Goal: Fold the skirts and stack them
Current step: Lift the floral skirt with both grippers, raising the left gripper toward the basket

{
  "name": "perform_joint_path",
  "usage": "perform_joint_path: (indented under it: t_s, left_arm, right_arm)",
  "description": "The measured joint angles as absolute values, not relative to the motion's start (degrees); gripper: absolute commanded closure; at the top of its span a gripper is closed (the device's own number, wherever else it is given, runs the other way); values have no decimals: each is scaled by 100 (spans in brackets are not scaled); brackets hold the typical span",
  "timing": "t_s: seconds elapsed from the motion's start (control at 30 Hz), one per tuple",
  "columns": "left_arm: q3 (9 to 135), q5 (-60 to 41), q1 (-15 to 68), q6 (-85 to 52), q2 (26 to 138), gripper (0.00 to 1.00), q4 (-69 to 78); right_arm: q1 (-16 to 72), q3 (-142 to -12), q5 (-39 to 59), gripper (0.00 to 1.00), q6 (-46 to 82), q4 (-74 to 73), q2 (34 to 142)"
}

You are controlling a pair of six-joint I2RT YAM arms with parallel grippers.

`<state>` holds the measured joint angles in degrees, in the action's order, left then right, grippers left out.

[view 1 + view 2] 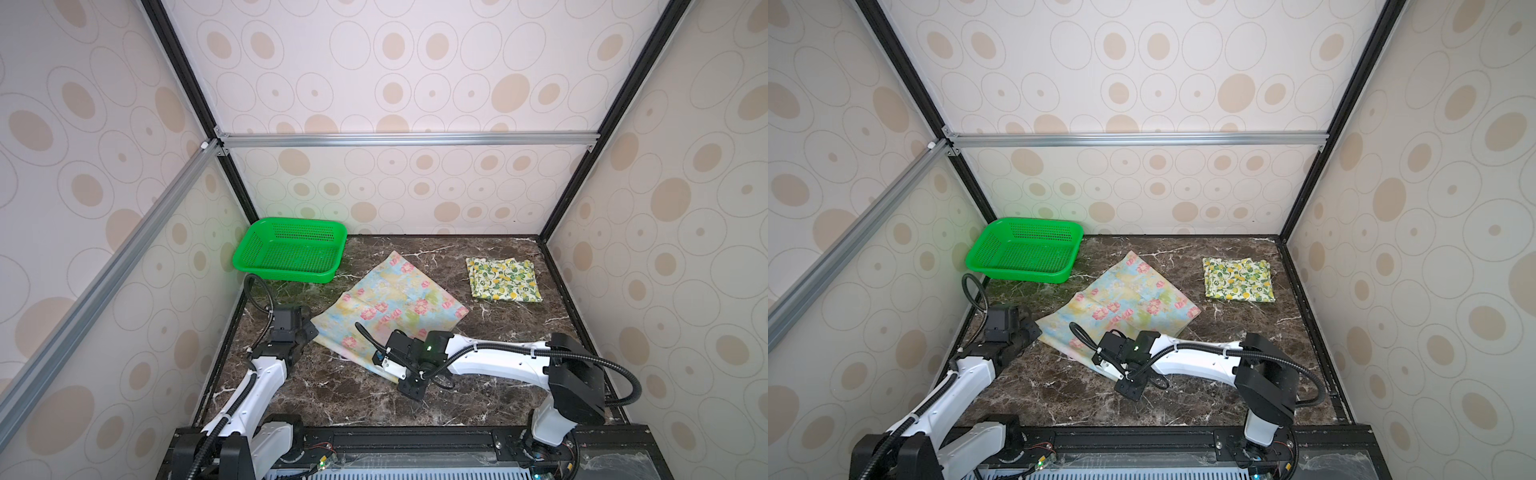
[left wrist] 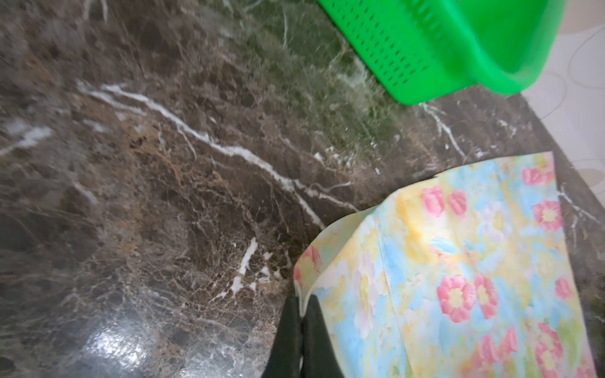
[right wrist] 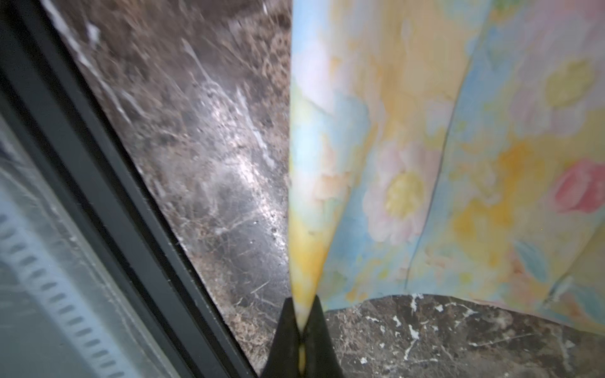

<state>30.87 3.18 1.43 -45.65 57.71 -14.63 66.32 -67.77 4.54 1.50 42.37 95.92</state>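
The pastel flowered skirt (image 1: 386, 303) (image 1: 1121, 303) lies spread at a slant in the middle of the marble table. Its near-left corner is pinched by my left gripper (image 1: 313, 329) (image 1: 1038, 331), and the left wrist view shows the jaws (image 2: 302, 311) shut on the hem of the cloth (image 2: 458, 261). My right gripper (image 1: 392, 375) (image 1: 1114, 374) is shut on the near corner. In the right wrist view the fabric (image 3: 425, 147) rises in a fold from that gripper (image 3: 302, 315). The lemon skirt (image 1: 503, 279) (image 1: 1239, 279) lies folded at the back right, away from both grippers.
A green perforated basket (image 1: 291, 272) (image 1: 1022, 272) (image 2: 425, 49) stands in the back left corner, just beyond the left arm. Patterned walls close in three sides. A black rail (image 3: 114, 196) runs along the table's front edge near the right gripper.
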Motion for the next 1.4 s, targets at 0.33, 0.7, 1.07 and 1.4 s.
perform_joint_path:
  t_s: [0.33, 0.7, 1.07, 1.4]
  left_arm:
    - [3728, 687, 93, -4477, 4934, 100, -2532]
    - [4447, 1247, 62, -4386, 4021, 100, -3824]
    - [4829, 1026, 56, -4298, 4134, 100, -3822]
    - [4794, 408, 207, -4278, 5356, 100, -2637]
  right_arm:
    - [6650, -6949, 1428, 100, 502, 4244, 9174]
    - [6960, -7242, 2399, 100, 967, 4165, 8847]
    - [7028, -7000, 2853, 100, 1531, 3555, 8573]
    - [6055, -6464, 3074, 100, 1962, 3122, 8407]
